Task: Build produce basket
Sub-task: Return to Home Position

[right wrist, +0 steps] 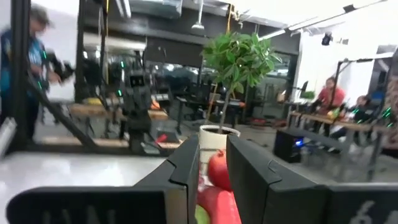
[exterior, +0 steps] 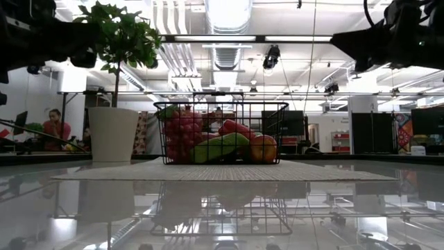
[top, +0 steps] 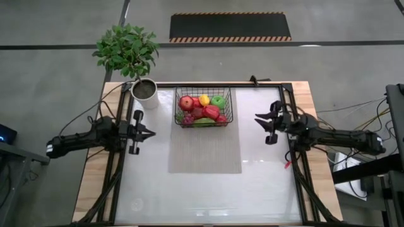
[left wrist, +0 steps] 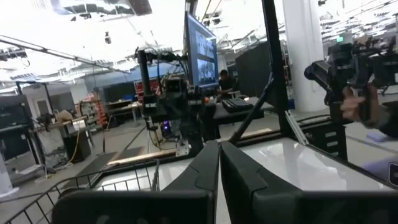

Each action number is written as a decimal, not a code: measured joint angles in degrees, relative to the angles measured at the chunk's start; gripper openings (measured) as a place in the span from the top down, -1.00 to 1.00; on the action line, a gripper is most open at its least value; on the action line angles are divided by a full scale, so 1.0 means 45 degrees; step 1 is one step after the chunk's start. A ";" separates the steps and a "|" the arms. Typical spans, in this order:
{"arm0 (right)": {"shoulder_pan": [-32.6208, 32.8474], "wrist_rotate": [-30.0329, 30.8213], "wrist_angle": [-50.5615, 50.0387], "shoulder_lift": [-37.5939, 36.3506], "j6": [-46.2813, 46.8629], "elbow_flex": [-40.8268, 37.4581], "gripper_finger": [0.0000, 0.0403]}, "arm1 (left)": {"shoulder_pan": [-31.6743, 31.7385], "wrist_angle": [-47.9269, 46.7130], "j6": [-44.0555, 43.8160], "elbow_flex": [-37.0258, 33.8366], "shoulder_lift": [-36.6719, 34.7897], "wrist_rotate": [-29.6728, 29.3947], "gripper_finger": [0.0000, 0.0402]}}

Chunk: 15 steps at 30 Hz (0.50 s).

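The black wire basket [top: 178, 108] stands on a grey woven mat [top: 205, 151] at the table's far middle and shows in the low view as basket [exterior: 220, 111]. It holds the produce: a red apple [top: 186, 103], a green apple [top: 218, 101], a yellow lemon [top: 204, 99], a red pepper [top: 211, 112], grapes [exterior: 182, 135] and a cucumber [exterior: 218, 148]. My left gripper [top: 151, 132] hangs shut above the table, left of the basket, its fingers [left wrist: 205, 168] together. My right gripper [top: 257, 118] hangs right of the basket; a narrow gap [right wrist: 212, 149] between its fingers holds nothing.
A white pot [top: 145, 91] with a leafy plant [top: 126, 49] stands at the far left, close to the basket's left side. Dark frame bars [top: 113, 170] run along both table sides under the arms. People sit and stand in the room beyond the table.
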 joint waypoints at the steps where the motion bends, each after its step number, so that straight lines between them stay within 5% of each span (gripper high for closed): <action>1: 0.0004 -0.0001 0.0001 0.0055 0.0420 0.0000 0.64 | 0.0000 -0.0009 0.0000 0.0000 0.0053 0.0000 1.00; 15: 0.0003 0.0005 -0.0294 0.0350 0.1677 0.0000 0.56 | 0.0000 -0.0010 0.0000 -0.0141 0.0323 0.0000 1.00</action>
